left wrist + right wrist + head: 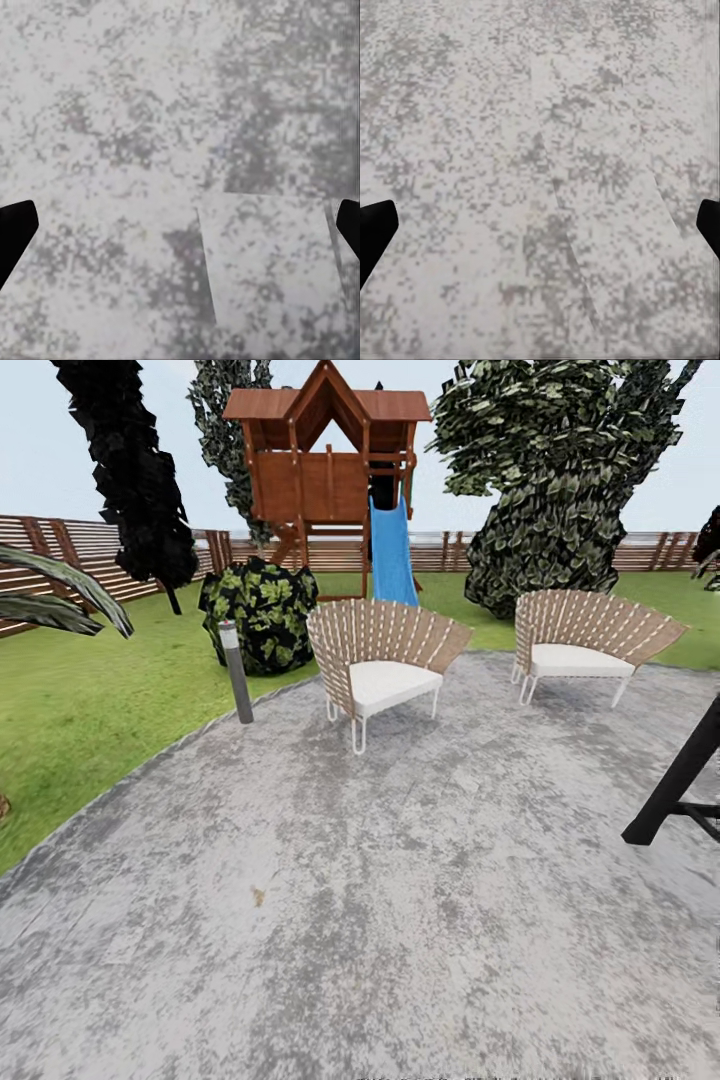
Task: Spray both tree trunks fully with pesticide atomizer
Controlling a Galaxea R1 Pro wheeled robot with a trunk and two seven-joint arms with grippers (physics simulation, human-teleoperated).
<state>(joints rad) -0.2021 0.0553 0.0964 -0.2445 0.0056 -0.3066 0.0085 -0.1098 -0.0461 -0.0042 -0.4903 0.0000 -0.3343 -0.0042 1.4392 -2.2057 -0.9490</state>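
The robot stands on a mottled grey stone paving patch (380, 920) that curves out into the green grass lawn (80, 700), and no pesticide atomizer can be made out on the floor here, so which way it lies from either gripper, how its long axis runs and which arm is nearer cannot be told. In the head view two woven tan chairs with white cushions sit ahead, one at 12 o'clock (385, 660) and one at 1 o'clock (590, 645), with a short grey bollard lamp (236, 670) at 11 o'clock. Beyond them stand a brown wooden playhouse with a blue slide (330, 470) and the brown slatted fence (60, 555). The left gripper (180, 232) and the right gripper (540, 232) both hang over bare paving, fingers spread wide and holding nothing. The step in hand appears to be searching for the atomizer.
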